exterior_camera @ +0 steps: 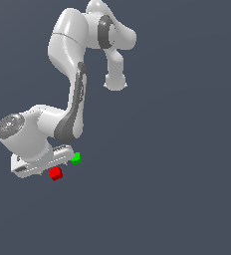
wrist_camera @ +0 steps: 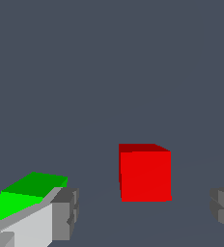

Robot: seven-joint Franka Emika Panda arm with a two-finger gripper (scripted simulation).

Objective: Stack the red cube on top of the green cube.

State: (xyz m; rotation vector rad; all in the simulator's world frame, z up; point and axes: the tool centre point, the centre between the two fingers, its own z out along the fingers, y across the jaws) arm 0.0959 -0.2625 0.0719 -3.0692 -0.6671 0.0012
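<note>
The red cube [exterior_camera: 56, 173] [wrist_camera: 145, 172] rests on the dark grey floor, just below the white hand in the exterior view. The green cube [exterior_camera: 76, 159] [wrist_camera: 27, 194] sits on the floor close by, up and toward the exterior view's right of the red one. My gripper [wrist_camera: 144, 212] is open, and the wrist view shows the red cube between and beyond the two grey fingertips [wrist_camera: 66, 212], untouched. One finger partly covers the green cube in that view. In the exterior view the hand hides all but the tips of the fingers.
The white arm [exterior_camera: 72, 94] rises above the cubes and bends over them. Around the cubes there is only flat dark grey floor [exterior_camera: 177, 189].
</note>
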